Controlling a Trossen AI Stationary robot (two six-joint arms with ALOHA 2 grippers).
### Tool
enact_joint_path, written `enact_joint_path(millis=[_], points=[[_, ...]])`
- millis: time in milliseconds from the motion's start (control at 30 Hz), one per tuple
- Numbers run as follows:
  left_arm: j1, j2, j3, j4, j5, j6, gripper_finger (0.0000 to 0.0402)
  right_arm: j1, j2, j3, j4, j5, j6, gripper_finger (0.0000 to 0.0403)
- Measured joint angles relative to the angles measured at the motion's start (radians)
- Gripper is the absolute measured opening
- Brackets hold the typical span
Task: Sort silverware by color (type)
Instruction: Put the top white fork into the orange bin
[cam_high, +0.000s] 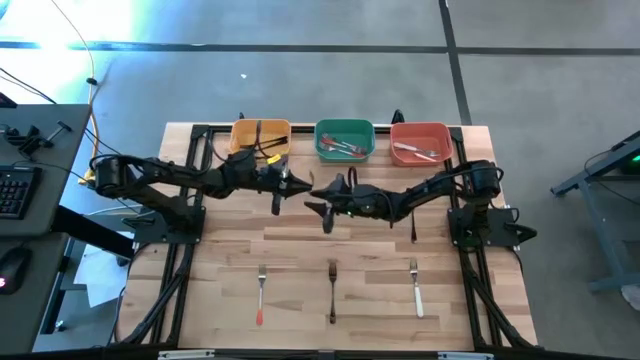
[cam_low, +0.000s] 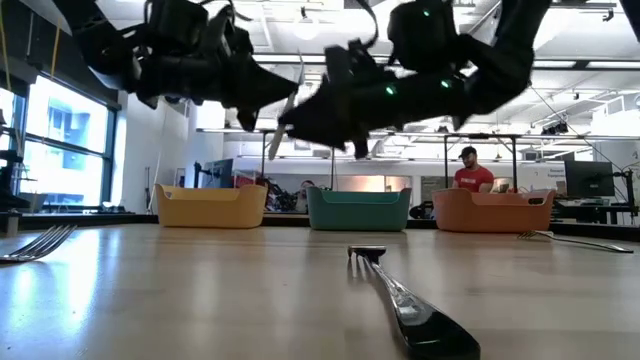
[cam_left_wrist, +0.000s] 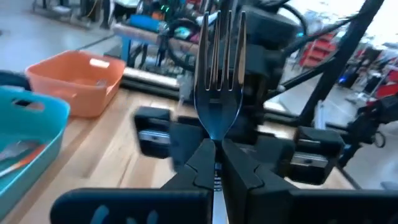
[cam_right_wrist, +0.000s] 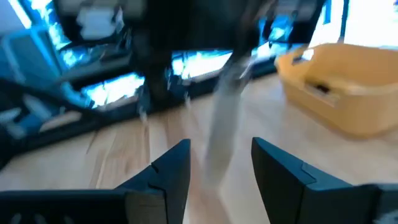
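My left gripper (cam_high: 283, 186) is over the table's far middle, in front of the yellow bin, shut on a fork (cam_left_wrist: 219, 74) with a silver head. The fork shows in the low view (cam_low: 285, 110) as a pale slanting strip high above the table. My right gripper (cam_high: 318, 205) is open just right of it, facing the left gripper. In the right wrist view the fork's pale handle (cam_right_wrist: 221, 137) shows blurred ahead of the open fingers (cam_right_wrist: 171, 168); whether they touch it I cannot tell. A red-handled (cam_high: 260, 295), a black-handled (cam_high: 332, 290) and a white-handled fork (cam_high: 415, 290) lie flat near the front edge. My left gripper pinches the fork's neck (cam_left_wrist: 215, 138), just behind the head, between its two fingertips. The fork stands crosswise to the fingers, and its tines stick up above them. It is lifted well clear of the table and slants steeply in the low view.
A yellow bin (cam_high: 238, 135), a green bin (cam_high: 320, 145) and a red bin (cam_high: 395, 135) stand in a row at the far edge, each with some cutlery inside. A person in red stands in the room behind. Bare wood lies between the arms and the three forks.
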Motion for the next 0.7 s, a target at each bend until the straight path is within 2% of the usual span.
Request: enact_joint_path(millis=[233,333,433,467,600,700], points=[[-0.031,-0.002,-0.004,0.067,-0.022,0.016,0.0,-0.01,0.0,0.091,-0.044,0.009,-0.07,0.0145],[-0.032,-0.002,-0.004,0.067,-0.024,0.023,0.0,-0.006,0.0,0.111,-0.09,0.009,-0.079,0.0105],[-0.026,-0.002,-0.004,0.082,-0.018,0.025,0.0002,-0.002,0.0,0.129,-0.134,0.016,-0.105,0.0034],[-0.023,-0.002,-0.005,0.084,-0.019,0.025,0.0005,-0.002,-0.001,0.132,-0.145,0.015,-0.12,0.0023],[-0.005,-0.002,-0.006,0.081,-0.01,0.007,0.0026,-0.004,-0.004,0.144,-0.189,0.016,-0.112,0.0033],[0.01,-0.002,-0.02,0.097,-0.003,0.007,0.0048,-0.009,-0.019,0.146,-0.253,0.011,-0.116,0.0023]])
